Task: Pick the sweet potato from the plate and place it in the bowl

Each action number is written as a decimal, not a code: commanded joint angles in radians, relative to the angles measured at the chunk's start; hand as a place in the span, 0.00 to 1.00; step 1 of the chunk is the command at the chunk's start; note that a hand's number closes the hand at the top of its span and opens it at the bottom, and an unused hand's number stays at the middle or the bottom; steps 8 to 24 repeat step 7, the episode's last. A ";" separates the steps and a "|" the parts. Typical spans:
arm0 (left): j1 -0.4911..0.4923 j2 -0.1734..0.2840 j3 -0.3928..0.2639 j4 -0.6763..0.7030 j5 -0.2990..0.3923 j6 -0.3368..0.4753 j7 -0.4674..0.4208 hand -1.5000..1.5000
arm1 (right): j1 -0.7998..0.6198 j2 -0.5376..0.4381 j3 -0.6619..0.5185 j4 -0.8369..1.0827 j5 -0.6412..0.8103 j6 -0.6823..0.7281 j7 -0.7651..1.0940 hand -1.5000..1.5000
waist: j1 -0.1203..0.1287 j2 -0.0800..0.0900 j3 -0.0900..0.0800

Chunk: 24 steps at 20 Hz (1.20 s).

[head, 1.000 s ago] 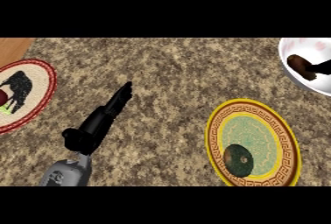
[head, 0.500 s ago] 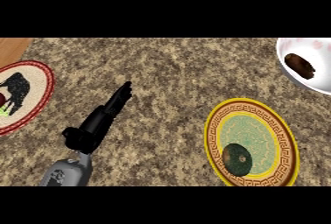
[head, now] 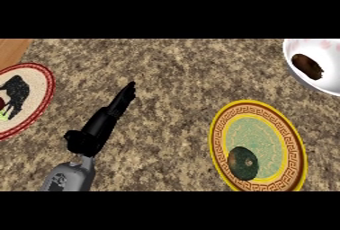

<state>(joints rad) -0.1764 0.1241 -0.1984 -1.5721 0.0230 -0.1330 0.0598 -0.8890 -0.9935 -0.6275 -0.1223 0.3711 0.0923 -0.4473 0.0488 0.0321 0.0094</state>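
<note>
Speckled brown-grey stone counter [head: 179,76] is filling most of the head view; a strip of bare wood [head: 12,46] is showing at the upper left corner.

Sweet potato [head: 308,66]: 1 pc, dark brown, oblong, lying inside the white bowl [head: 297,48] at the upper right. Bowl is round, smooth, w/ faint pink marks on the rim, and is running off the right edge.

Plates: 2 pcs. Plate w/ yellow rim [head: 290,134], red-brown key-pattern band and pale green centre is sitting at lower right, well apart from the bowl. 1 dark green, rough-skinned rounded item [head: 243,163] is resting on its lower left part. Second plate [head: 45,78], cream w/ red rim, is sitting at the left edge, partly cut off, carrying a black shape [head: 19,92] plus small red and green bits; what these are cannot be told.

Left hand [head: 109,114]: black, fingers straight and close together, holding nothing, pointing up-right over bare counter between the 2 plates. Grey forearm [head: 69,176] is entering from the lower edge.

Open room: wide bare counter across the centre and top.
</note>
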 commanded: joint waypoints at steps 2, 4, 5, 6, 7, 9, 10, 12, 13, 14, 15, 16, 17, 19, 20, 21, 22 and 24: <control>-0.003 0.003 0.011 -0.005 0.021 -0.014 0.018 0.50 | 0.084 -0.099 -0.054 0.021 -0.051 0.116 -0.044 0.00 | -0.011 -0.002 0.002; 0.013 -0.006 -0.006 -0.023 -0.001 0.004 0.013 0.50 | 0.138 -0.083 -0.054 0.031 -0.051 0.141 -0.093 0.00 | -0.006 0.000 0.005; 0.011 -0.005 0.005 0.007 0.012 -0.008 -0.004 0.50 | 0.126 -0.084 -0.060 0.028 -0.057 0.150 -0.086 0.00 | -0.002 0.005 0.004; 0.008 0.004 0.017 -0.007 0.007 -0.003 -0.024 0.50 | 0.140 -0.103 -0.062 0.033 -0.060 0.192 -0.087 0.00 | -0.003 0.002 0.004; 0.032 -0.009 -0.002 -0.001 -0.006 0.007 -0.022 0.50 | 0.142 -0.124 -0.058 0.020 -0.056 0.203 -0.092 0.00 | 0.001 0.000 0.003; 0.032 -0.009 -0.002 -0.001 -0.006 0.007 -0.022 0.50 | 0.142 -0.124 -0.058 0.020 -0.056 0.203 -0.092 0.00 | 0.001 0.000 0.003; 0.032 -0.009 -0.002 -0.001 -0.006 0.007 -0.022 0.50 | 0.142 -0.124 -0.058 0.020 -0.056 0.203 -0.092 0.00 | 0.001 0.000 0.003; 0.032 -0.009 -0.002 -0.001 -0.006 0.007 -0.022 0.50 | 0.142 -0.124 -0.058 0.020 -0.056 0.203 -0.092 0.00 | 0.001 0.000 0.003; 0.032 -0.009 -0.002 -0.001 -0.006 0.007 -0.022 0.50 | 0.142 -0.124 -0.058 0.020 -0.056 0.203 -0.092 0.00 | 0.001 0.000 0.003; 0.032 -0.009 -0.002 -0.001 -0.006 0.007 -0.022 0.50 | 0.142 -0.124 -0.058 0.020 -0.056 0.203 -0.092 0.00 | 0.001 0.000 0.003; 0.032 -0.009 -0.002 -0.001 -0.006 0.007 -0.022 0.50 | 0.142 -0.124 -0.058 0.020 -0.056 0.203 -0.092 0.00 | 0.001 0.000 0.003; 0.032 -0.009 -0.002 -0.001 -0.006 0.007 -0.022 0.50 | 0.142 -0.124 -0.058 0.020 -0.056 0.203 -0.092 0.00 | 0.001 0.000 0.003; 0.032 -0.009 -0.002 -0.001 -0.006 0.007 -0.022 0.50 | 0.142 -0.124 -0.058 0.020 -0.056 0.203 -0.092 0.00 | 0.001 0.000 0.003; 0.032 -0.009 -0.002 -0.001 -0.006 0.007 -0.022 0.50 | 0.142 -0.124 -0.058 0.020 -0.056 0.203 -0.092 0.00 | 0.001 0.000 0.003; 0.032 -0.009 -0.002 -0.001 -0.006 0.007 -0.022 0.50 | 0.142 -0.124 -0.058 0.020 -0.056 0.203 -0.092 0.00 | 0.001 0.000 0.003; 0.032 -0.009 -0.002 -0.001 -0.006 0.007 -0.022 0.50 | 0.142 -0.124 -0.058 0.020 -0.056 0.203 -0.092 0.00 | 0.001 0.000 0.003; 0.032 -0.009 -0.002 -0.001 -0.006 0.007 -0.022 0.50 | 0.142 -0.124 -0.058 0.020 -0.056 0.203 -0.092 0.00 | 0.001 0.000 0.003; 0.032 -0.009 -0.002 -0.001 -0.006 0.007 -0.022 0.50 | 0.142 -0.124 -0.058 0.020 -0.056 0.203 -0.092 0.00 | 0.001 0.000 0.003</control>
